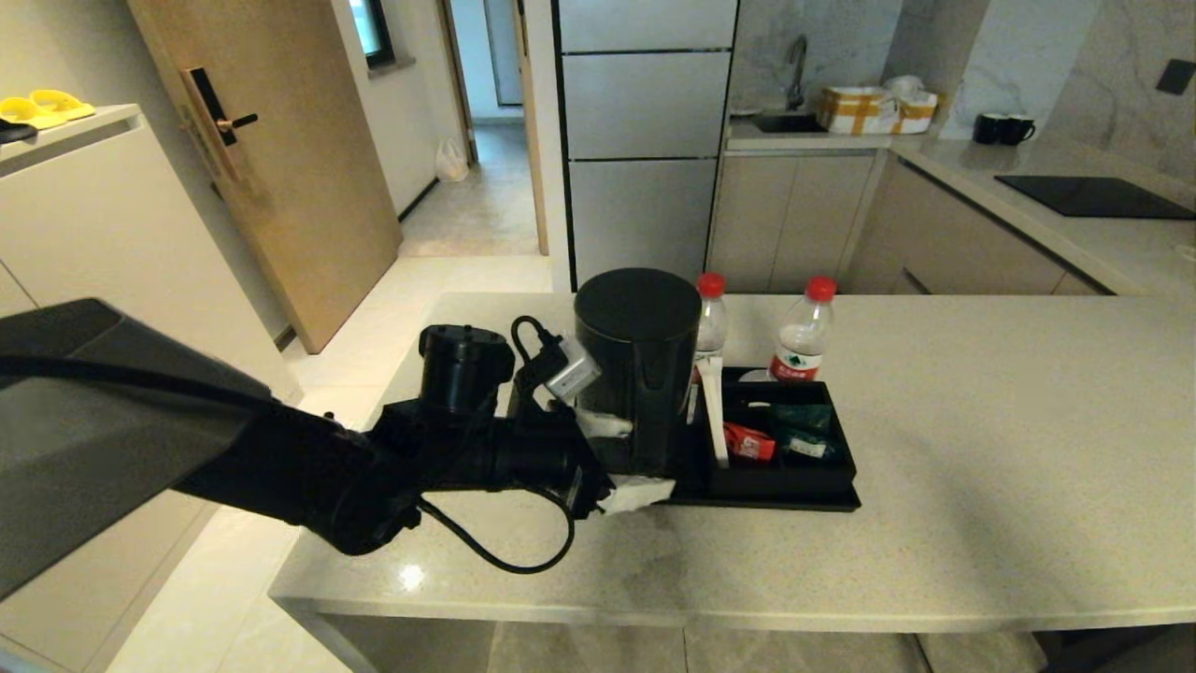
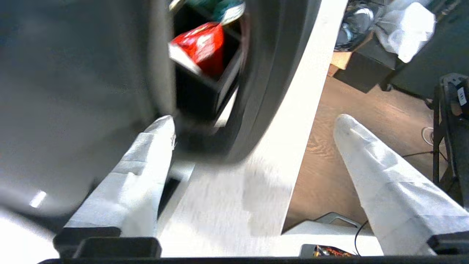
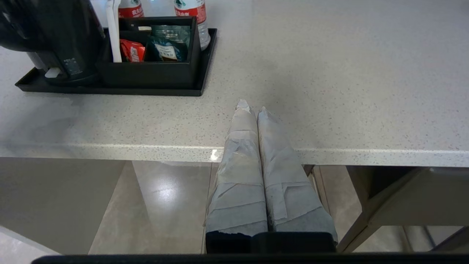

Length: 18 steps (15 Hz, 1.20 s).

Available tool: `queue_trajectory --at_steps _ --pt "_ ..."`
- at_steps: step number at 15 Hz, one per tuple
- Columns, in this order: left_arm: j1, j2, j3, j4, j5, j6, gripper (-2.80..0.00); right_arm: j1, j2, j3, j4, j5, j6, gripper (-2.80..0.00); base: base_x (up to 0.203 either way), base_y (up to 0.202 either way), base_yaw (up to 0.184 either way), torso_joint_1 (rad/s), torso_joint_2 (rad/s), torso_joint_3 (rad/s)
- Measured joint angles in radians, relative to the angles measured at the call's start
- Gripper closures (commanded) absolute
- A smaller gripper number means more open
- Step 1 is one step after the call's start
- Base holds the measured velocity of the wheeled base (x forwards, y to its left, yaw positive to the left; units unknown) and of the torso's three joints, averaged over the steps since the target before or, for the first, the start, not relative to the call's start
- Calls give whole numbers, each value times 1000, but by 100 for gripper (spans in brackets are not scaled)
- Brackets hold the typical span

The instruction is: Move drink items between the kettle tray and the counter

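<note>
Flanking the kettle [image 1: 638, 369] on the kettle tray [image 1: 761, 500], the spread-fingered left tool [image 1: 624, 461]; right tool [image 3: 253, 108] closed, empty.

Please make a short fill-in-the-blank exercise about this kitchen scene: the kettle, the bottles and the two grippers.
1. The kettle stands on the black ____.
2. The two water bottles have caps of ____ colour.
3. The left gripper is at the kettle with its fingers ____.
4. The right gripper, near the counter edge, is ____.

Missing words: tray; red; open; shut
</note>
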Motion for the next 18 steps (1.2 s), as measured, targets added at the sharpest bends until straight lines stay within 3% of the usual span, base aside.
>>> queue_trajectory --at_steps 11,16,17,18 --pt "167 -207 230 -3 -6 -11 -280 0 0 0 0 0 0 0 0 0 0 0 0 0" --pt "308 -309 288 -2 -1 -56 -280 0 0 0 0 0 0 0 0 0 0 0 0 0" --pt "344 -337 302 -2 -1 -75 0 0 0 0 0 0 0 0 0 0 0 0 0 0" --pt "378 -366 318 0 -1 -86 0 0 0 0 0 0 0 0 0 0 0 0 0 0"
